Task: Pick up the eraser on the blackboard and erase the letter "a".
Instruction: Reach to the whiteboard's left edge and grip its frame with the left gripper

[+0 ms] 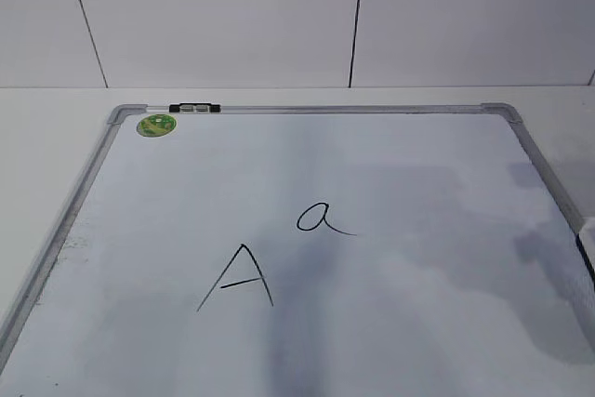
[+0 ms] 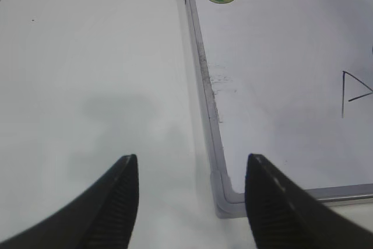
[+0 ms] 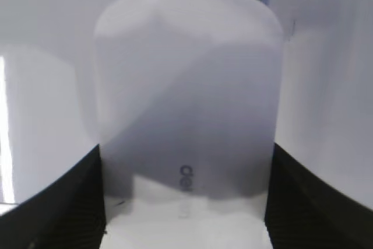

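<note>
Our right gripper (image 3: pixel 185 202) clasps the eraser (image 3: pixel 186 97) between its fingers at the blackboard's (image 1: pixel 84 194) right edge, the letter "a" (image 1: pixel 323 218) sits unerased mid-board, and our left gripper (image 2: pixel 191 199) hangs spread and empty.

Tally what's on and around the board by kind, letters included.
Board: 1, the blackboard
Clip on its far edge: 1, the clip
Magnet: 1, the green magnet
Eraser: 1, the eraser
Written letters: 2, the letter "a" and the capital "A"
Total: 6
</note>
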`<state>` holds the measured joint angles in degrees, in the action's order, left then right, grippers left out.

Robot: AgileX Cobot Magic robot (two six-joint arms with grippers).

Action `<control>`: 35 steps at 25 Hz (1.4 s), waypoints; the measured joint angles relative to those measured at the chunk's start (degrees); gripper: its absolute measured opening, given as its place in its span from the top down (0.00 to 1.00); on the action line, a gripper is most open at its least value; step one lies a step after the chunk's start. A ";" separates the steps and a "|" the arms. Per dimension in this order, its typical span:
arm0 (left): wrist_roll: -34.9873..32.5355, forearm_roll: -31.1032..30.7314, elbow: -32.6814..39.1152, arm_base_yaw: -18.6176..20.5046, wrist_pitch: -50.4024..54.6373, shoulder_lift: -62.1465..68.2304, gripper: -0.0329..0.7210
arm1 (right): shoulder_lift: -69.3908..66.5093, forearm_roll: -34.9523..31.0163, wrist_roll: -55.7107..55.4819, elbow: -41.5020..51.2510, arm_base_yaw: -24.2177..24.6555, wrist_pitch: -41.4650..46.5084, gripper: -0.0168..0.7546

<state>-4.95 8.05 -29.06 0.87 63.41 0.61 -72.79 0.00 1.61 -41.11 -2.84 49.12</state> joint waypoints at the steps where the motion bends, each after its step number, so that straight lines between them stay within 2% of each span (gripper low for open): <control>1: 0.00 0.00 0.00 0.00 0.00 0.00 0.38 | 1.13 0.00 0.00 0.00 0.00 1.10 0.25; 14: 0.00 0.00 0.00 0.00 0.00 0.00 0.38 | 8.91 -3.04 0.00 -0.58 0.00 12.04 0.25; 35: 0.00 0.00 0.00 0.00 0.00 0.00 0.38 | 8.91 -4.21 0.00 -0.71 0.00 13.01 0.25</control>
<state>-4.95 8.05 -29.06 0.87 63.41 0.61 -63.88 -4.21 1.61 -41.82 -2.84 62.12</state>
